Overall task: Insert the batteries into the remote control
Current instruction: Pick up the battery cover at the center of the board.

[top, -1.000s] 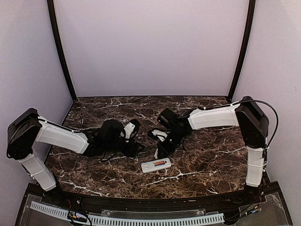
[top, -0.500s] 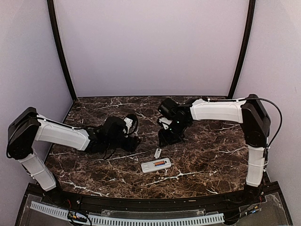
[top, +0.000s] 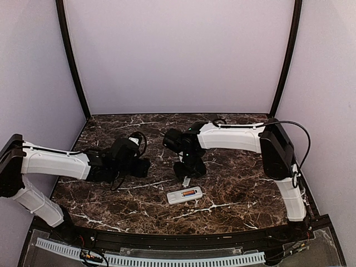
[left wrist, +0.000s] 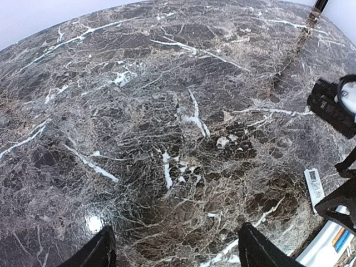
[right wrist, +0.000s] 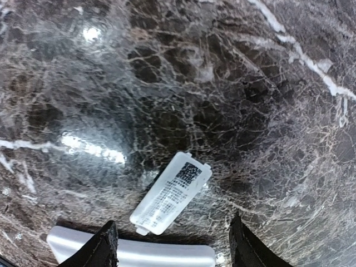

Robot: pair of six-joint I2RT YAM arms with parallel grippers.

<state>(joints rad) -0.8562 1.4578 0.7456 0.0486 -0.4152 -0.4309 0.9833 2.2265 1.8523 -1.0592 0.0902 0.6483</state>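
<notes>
- Two batteries look to me already seated. Orange-red with a touch of blue shows inside the recessed bay of the remote control, which lies bay-up on the counter towards its near edge, between my two arms
- Both of my pairs are released. My right fingers stand spread wide with nothing between them, and my left fingers are spread the same way over bare marble, off to the left of the remote control
- My right fingers hang directly over the cover piece, a small flat white tab with a printed label. It lies flat just beside the far long edge of the remote control, and the two do not seem to touch
- I judge the loading itself as good as done, so the step in hand is closing the bay with the cover piece
- Whether the batteries are pressed fully home is too small for me to tell
- The next move calls for turning my right wrist, since the cover piece lies slantwise to my spread, then coming down to pinch it across its narrow sides
- It is thin and lies flush on the counter, so the grip will likely be shallow and could slip
- My left fingers would do well to steady the remote control so it does not skid while the cover piece goes on
</notes>
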